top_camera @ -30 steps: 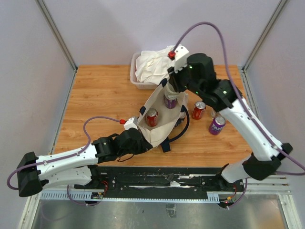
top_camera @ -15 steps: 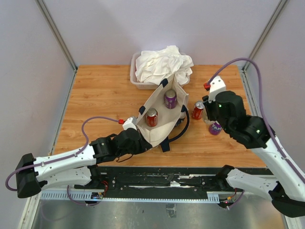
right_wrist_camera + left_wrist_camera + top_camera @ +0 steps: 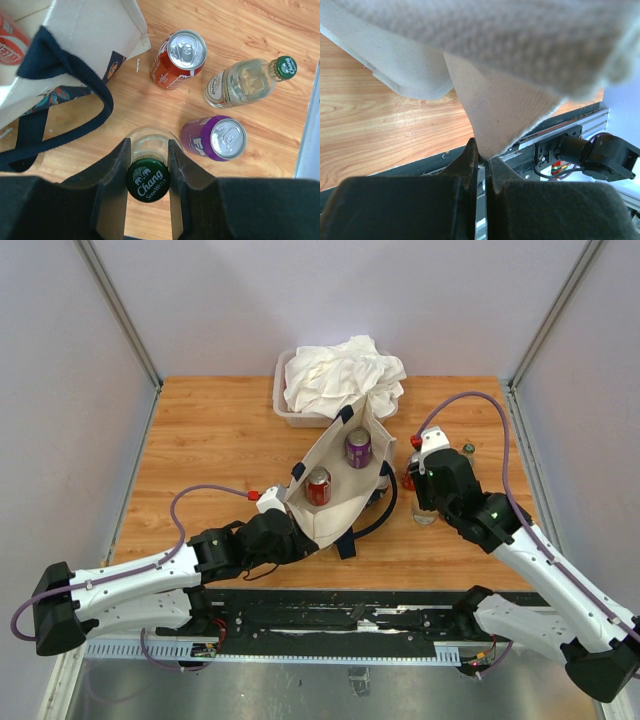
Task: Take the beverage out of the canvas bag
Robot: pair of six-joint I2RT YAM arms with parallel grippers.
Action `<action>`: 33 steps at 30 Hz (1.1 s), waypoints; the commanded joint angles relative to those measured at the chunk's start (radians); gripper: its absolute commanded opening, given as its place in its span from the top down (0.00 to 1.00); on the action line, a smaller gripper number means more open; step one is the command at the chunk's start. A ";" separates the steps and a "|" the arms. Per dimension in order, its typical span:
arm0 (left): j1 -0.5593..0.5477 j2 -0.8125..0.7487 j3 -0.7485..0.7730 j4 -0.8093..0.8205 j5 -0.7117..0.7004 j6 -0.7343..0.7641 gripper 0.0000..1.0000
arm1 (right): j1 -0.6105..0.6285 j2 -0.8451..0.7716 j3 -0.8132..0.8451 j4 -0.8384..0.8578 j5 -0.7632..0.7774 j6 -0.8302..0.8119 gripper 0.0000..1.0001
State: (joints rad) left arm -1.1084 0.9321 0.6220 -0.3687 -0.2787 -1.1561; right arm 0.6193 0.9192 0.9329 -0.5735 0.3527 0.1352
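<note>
Canvas bag (image 3: 322, 522) sits mid-table with its mouth open upward, just in front of a clear tub (image 3: 281, 405) heaped with white cloth (image 3: 340, 375). Its navy straps trail toward the near edge. 2 cans stand inside it: the inner red can (image 3: 318, 485) nearer the arms and the inner purple can (image 3: 358, 447) toward the back.

The left gripper (image 3: 481, 155) is pinched closed on a fold of the bag's cream fabric at its near-left rim. The right gripper (image 3: 148, 150), just right of the bag, clamps its 2 fingers around the neck of the held bottle (image 3: 148, 180). This is clear glass and is held above the wood outside the bag.

Beyond the held bottle are 3 more drinks: the outer red can (image 3: 177, 57), the outer purple can (image 3: 217, 137) and a second bottle (image 3: 245, 82).

The table (image 3: 200, 440) is warm orange-toned wood plank, with a black and aluminium rail along the near edge. Pale lilac panels close in 3 sides, with metal posts in the back corners.

Both green bottle caps read "Chang", and smaller lettering on the held one appears to say "Soda Water". The outer purple can shows "FA". The bag's side print is orange and teal on navy, with no legible words.
</note>
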 commanded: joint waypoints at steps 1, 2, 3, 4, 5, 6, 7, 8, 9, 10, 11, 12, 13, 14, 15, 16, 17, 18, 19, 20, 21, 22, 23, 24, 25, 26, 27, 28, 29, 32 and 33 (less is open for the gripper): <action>-0.004 -0.004 -0.019 -0.040 -0.006 0.002 0.99 | -0.102 -0.016 -0.060 0.224 -0.087 0.045 0.99; -0.003 -0.004 -0.019 -0.041 -0.007 0.001 0.99 | -0.118 -0.010 -0.072 0.240 -0.097 0.048 0.99; -0.004 -0.004 -0.019 -0.039 -0.007 0.001 0.99 | -0.126 -0.001 -0.080 0.254 -0.101 0.051 0.99; -0.004 -0.003 -0.020 -0.039 -0.007 0.000 0.99 | -0.131 0.009 -0.085 0.267 -0.105 0.050 0.99; -0.003 -0.003 -0.020 -0.038 -0.007 0.000 0.99 | -0.137 0.018 -0.089 0.277 -0.105 0.049 0.99; -0.004 -0.001 -0.022 -0.038 -0.006 0.000 1.00 | -0.141 0.030 -0.092 0.285 -0.104 0.050 0.99; -0.004 -0.001 -0.022 -0.036 -0.005 -0.001 1.00 | -0.146 0.042 -0.095 0.292 -0.107 0.050 0.99; -0.004 0.000 -0.022 -0.036 -0.004 0.000 0.99 | -0.151 0.051 -0.096 0.298 -0.113 0.054 0.99; -0.003 0.001 -0.022 -0.036 -0.004 0.000 0.99 | -0.155 0.064 -0.098 0.303 -0.119 0.057 0.99; -0.004 0.001 -0.022 -0.036 -0.004 0.000 1.00 | -0.159 0.071 -0.100 0.311 -0.126 0.060 0.99; -0.003 0.000 -0.021 -0.036 -0.005 -0.001 0.99 | -0.162 0.077 -0.103 0.317 -0.135 0.066 0.99; -0.003 0.000 -0.021 -0.036 -0.005 -0.001 1.00 | -0.163 0.083 -0.106 0.323 -0.142 0.070 0.99; -0.003 0.000 -0.022 -0.035 -0.005 -0.001 1.00 | -0.165 0.087 -0.109 0.328 -0.140 0.077 0.99; -0.004 0.001 -0.021 -0.034 -0.004 -0.001 1.00 | -0.165 0.091 -0.112 0.331 -0.136 0.081 0.99; -0.002 0.001 -0.022 -0.035 -0.004 -0.001 1.00 | -0.167 0.096 -0.115 0.332 -0.132 0.086 0.99; -0.003 -0.001 -0.022 -0.037 -0.004 -0.002 1.00 | -0.169 0.100 -0.118 0.332 -0.127 0.090 0.99; -0.003 -0.001 -0.022 -0.038 -0.004 -0.002 1.00 | -0.171 0.102 -0.121 0.331 -0.121 0.094 0.99; -0.004 -0.001 -0.022 -0.039 -0.002 -0.002 1.00 | -0.171 0.104 -0.127 0.328 -0.115 0.098 0.99; -0.003 -0.002 -0.021 -0.039 -0.003 -0.002 0.99 | -0.173 0.104 -0.131 0.326 -0.108 0.103 0.98; -0.003 -0.004 -0.021 -0.040 -0.004 -0.002 1.00 | -0.173 0.102 -0.135 0.323 -0.101 0.108 0.98; -0.003 -0.005 -0.022 -0.041 -0.004 -0.002 1.00 | -0.173 0.100 -0.140 0.321 -0.098 0.112 0.97; -0.003 -0.007 -0.021 -0.041 -0.005 -0.003 0.99 | -0.174 0.098 -0.144 0.318 -0.095 0.115 0.95; -0.003 -0.007 -0.021 -0.042 -0.005 -0.004 0.99 | -0.174 0.098 -0.147 0.317 -0.091 0.120 0.89; -0.003 -0.009 -0.021 -0.042 -0.006 -0.005 0.99 | -0.176 0.098 -0.151 0.315 -0.092 0.121 0.76; -0.004 -0.008 -0.020 -0.042 -0.006 -0.005 0.99 | -0.176 0.099 -0.153 0.313 -0.090 0.121 0.65; -0.004 -0.007 -0.020 -0.042 -0.006 -0.005 0.99 | -0.177 0.099 -0.156 0.310 -0.089 0.125 0.53; -0.004 -0.006 -0.019 -0.041 -0.005 -0.005 1.00 | -0.177 0.102 -0.157 0.309 -0.089 0.127 0.41; -0.004 -0.005 -0.018 -0.042 -0.006 -0.005 1.00 | -0.178 0.102 -0.156 0.306 -0.088 0.127 0.30; -0.004 -0.003 -0.017 -0.042 -0.004 -0.004 1.00 | -0.178 0.103 -0.155 0.304 -0.087 0.127 0.23; -0.003 0.000 -0.014 -0.042 -0.003 -0.002 0.99 | -0.178 0.106 -0.140 0.292 -0.079 0.121 0.16; -0.003 0.001 -0.013 -0.042 -0.002 -0.002 0.99 | -0.177 0.106 -0.127 0.286 -0.080 0.114 0.16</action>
State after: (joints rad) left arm -1.1084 0.9321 0.6212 -0.3687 -0.2787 -1.1606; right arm 0.4644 1.0378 0.7815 -0.2962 0.2405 0.2508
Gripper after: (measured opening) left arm 0.041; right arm 0.831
